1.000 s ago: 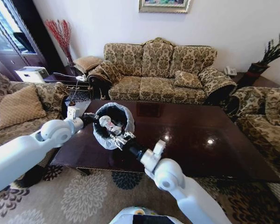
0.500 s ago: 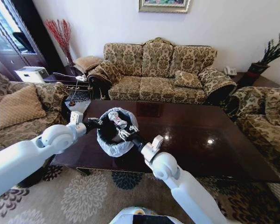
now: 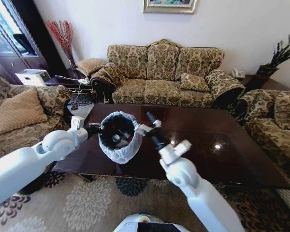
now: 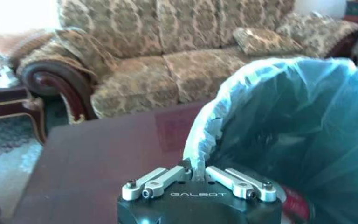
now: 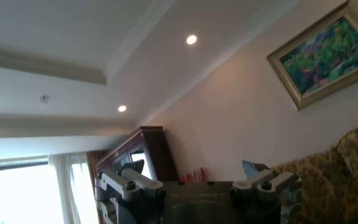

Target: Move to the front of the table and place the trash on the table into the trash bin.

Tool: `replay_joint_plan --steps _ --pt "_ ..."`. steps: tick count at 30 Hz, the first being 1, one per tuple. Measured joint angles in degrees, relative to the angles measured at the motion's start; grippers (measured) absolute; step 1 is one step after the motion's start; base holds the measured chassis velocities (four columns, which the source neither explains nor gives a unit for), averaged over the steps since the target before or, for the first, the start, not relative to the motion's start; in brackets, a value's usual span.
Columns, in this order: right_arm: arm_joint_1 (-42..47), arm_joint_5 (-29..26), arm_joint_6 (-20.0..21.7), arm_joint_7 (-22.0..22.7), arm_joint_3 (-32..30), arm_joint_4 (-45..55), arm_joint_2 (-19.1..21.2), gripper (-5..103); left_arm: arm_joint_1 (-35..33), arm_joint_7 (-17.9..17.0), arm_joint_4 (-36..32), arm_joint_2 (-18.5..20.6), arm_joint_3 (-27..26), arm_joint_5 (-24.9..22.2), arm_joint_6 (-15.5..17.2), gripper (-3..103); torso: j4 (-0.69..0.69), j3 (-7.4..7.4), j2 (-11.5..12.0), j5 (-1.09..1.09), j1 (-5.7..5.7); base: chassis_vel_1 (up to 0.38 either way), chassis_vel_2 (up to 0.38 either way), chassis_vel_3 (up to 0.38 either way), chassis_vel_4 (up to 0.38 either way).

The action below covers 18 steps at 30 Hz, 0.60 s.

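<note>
The trash bin [image 3: 118,137] is held up above the near left part of the counter [image 3: 217,145], tilted so its black inside faces the head camera, with the whitish liner bag folded over its rim and sagging below it. Inside lies the trash [image 3: 116,137]: a pale rounded piece that looks like a crushed clear bottle, with a small touch of red just beside it (the rest of the contents are too dark to tell apart). The left end effector [image 3: 97,128] grips the bin at its left rim; in the left wrist view its two fingers [image 4: 157,179] are drawn together on the edge of the bin [image 4: 291,140], the bluish-white bag bunched between them, and a sliver of red shows low beside the end effector's body. The right end effector [image 3: 150,124] is at the bin's right rim, lifted and angled up and away from the opening; in the right wrist view its fingers [image 5: 129,182] stand apart with nothing between them, pointing toward the ceiling and the wall with a framed painting [image 5: 328,58]. The glossy dark counter top to the right of the bin carries only reflections of light. Beyond its far edge stands a patterned sofa [image 3: 166,75].
</note>
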<state>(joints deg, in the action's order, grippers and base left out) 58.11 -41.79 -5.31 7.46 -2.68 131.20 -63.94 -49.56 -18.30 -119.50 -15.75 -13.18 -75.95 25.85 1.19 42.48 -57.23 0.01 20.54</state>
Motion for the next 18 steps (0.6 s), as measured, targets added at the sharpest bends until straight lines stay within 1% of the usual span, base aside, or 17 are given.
replay_joint_plan --steps 1,3,4,5,6,7,8,9,10,11,12,13,14,15,16,17,18 --pt "0.0 0.0 0.0 0.0 0.0 0.0 0.0 100 0.0 0.0 0.0 0.0 0.0 0.0 0.0 0 0.00 0.00 0.0 0.00 0.00 0.000 0.000 0.000 0.000" --pt "3.1 -0.5 -2.1 0.0 -5.0 2.6 0.5 100 -1.1 -1.6 -0.2 -0.4 -2.2 -1.3 0.1 0 0.00 0.00 0.0 0.00 0.00 0.000 0.000 0.000 0.000" --pt "4.1 0.0 -2.4 0.0 -6.7 3.3 0.4 100 -1.5 -2.5 -0.5 -0.9 -3.1 -2.2 0.4 0 0.00 0.00 0.0 0.00 0.00 0.000 0.000 0.000 0.000" --pt "4.1 0.0 -2.4 0.0 -6.7 3.3 0.4 100 -1.5 -2.5 -0.5 -0.9 -3.1 -2.2 0.4 0 0.00 0.00 0.0 0.00 0.00 0.000 0.000 0.000 0.000" --pt "5.8 2.1 -2.5 0.0 -9.4 4.0 0.1 100 -2.0 -3.7 -0.9 -1.6 -4.5 -3.1 0.9 0 0.00 0.00 0.0 0.00 0.00 0.000 0.000 0.000 0.000" --pt "8.4 5.3 -2.6 0.0 -13.0 4.1 -0.3 100 -2.4 -5.1 -1.2 -2.4 -5.7 -4.0 1.5 0 0.03 -0.01 0.0 0.00 0.00 0.000 0.000 0.000 0.000" --pt "11.0 8.3 -2.8 0.0 -16.2 3.9 -0.6 100 -2.7 -6.0 -1.3 -2.9 -6.4 -4.5 2.0 0 0.01 0.00 0.0 0.00 0.00 0.000 0.000 0.000 0.000" --pt "11.0 8.3 -2.8 0.0 -16.2 3.9 -0.6 100 -2.7 -6.0 -1.3 -2.9 -6.4 -4.5 2.0 0 0.01 0.00 0.0 0.00 0.00 0.000 0.000 0.000 0.000" --pt "13.6 11.1 -3.4 0.0 -19.6 3.2 -0.9 100 -3.0 -6.6 -1.4 -3.2 -7.1 -4.7 2.3 0 0.01 0.00 0.0 -0.02 0.00 0.000 0.000 0.000 0.000" --pt "17.1 14.8 -4.7 0.0 -24.3 1.7 -1.6 100 -3.9 -7.5 -1.7 -3.8 -8.6 -4.9 3.1 0 -0.01 0.00 0.0 -0.04 0.00 0.000 0.000 0.000 0.000" --pt "19.2 16.6 -5.9 0.0 -26.8 -0.1 -2.1 100 -5.1 -8.2 -2.0 -4.2 -10.6 -4.9 3.7 0 -0.05 0.00 0.0 -0.04 0.00 0.000 0.000 0.000 0.000" --pt "19.2 16.6 -5.9 0.0 -26.8 -0.1 -2.1 100 -5.1 -8.2 -2.0 -4.2 -10.6 -4.9 3.7 0 -0.05 0.00 0.0 -0.04 0.00 0.000 0.000 0.000 0.000" --pt "21.0 17.8 -7.0 0.0 -29.1 -2.1 -2.6 100 -8.1 -9.4 -3.1 -5.0 -15.5 -5.2 4.9 0 -0.05 0.01 0.0 -0.01 0.00 0.000 0.000 0.000 0.000" --pt "22.7 18.0 -7.6 0.0 -31.3 -4.4 -3.1 100 -12.7 -10.4 -4.5 -6.6 -23.5 -5.3 6.0 0 -0.05 0.01 0.0 0.02 0.00 0.000 0.000 0.000 0.000" --pt "22.7 18.0 -7.6 0.0 -31.3 -4.4 -3.1 100 -12.7 -10.4 -4.5 -6.6 -23.5 -5.3 6.0 0 -0.05 0.01 0.0 0.02 0.00 0.000 0.000 0.000 0.000" --pt "24.5 17.6 -8.1 0.0 -33.2 -6.3 -3.4 100 -20.7 -11.1 -6.3 -9.3 -35.0 -4.7 6.5 0 -0.03 -0.01 0.0 0.08 0.00 0.000 0.000 0.000 0.000" --pt "25.5 17.4 -8.3 0.0 -34.2 -7.5 -3.6 100 -27.5 -11.2 -7.5 -11.7 -42.4 -4.2 6.8 0 -0.01 -0.01 0.0 0.05 0.00 0.000 0.000 0.000 0.000"
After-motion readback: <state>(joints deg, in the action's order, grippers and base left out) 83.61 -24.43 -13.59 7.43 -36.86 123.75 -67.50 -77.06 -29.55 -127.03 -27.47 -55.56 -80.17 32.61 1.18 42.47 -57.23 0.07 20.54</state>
